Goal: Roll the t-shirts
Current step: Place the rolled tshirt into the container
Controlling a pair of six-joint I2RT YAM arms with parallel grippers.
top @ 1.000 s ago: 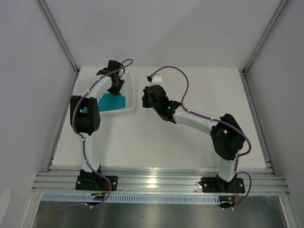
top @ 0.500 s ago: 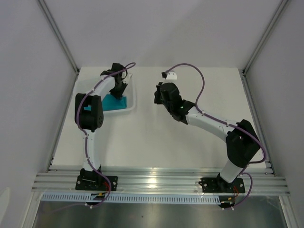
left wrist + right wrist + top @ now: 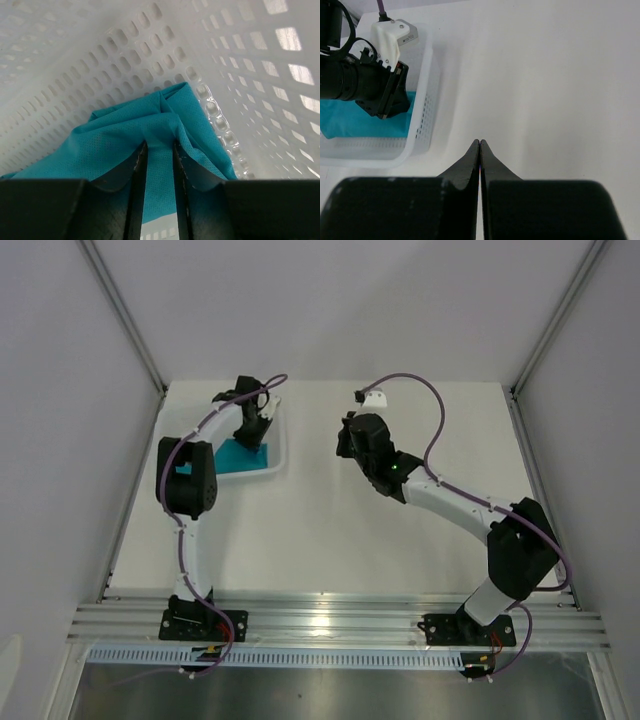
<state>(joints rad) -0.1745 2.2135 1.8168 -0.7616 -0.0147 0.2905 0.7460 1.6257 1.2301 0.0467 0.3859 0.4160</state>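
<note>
The teal t-shirt [image 3: 243, 456] lies crumpled in the white plastic basket [image 3: 277, 462] at the table's far left. My left gripper [image 3: 252, 430] reaches down into the basket. In the left wrist view its jaws [image 3: 160, 145] stand narrowly apart, with the teal t-shirt [image 3: 125, 145] loose at their tips, close to the perforated basket wall [image 3: 250, 75]. My right gripper [image 3: 345, 440] hovers over the bare table to the right of the basket. In the right wrist view it [image 3: 479, 142] is shut and empty. That view also shows the t-shirt [image 3: 350, 122] and the left wrist [image 3: 380, 95].
The basket's near rim [image 3: 427, 100] stands just left of my right gripper. Grey walls enclose the white table on the left, back and right. An aluminium rail [image 3: 330, 620] runs along the near edge, where both arm bases are bolted.
My right gripper has drawn back to the right, away from the basket, its arm stretching out. My left gripper has shifted slightly toward the basket's far right and sits lower on the teal cloth.
</note>
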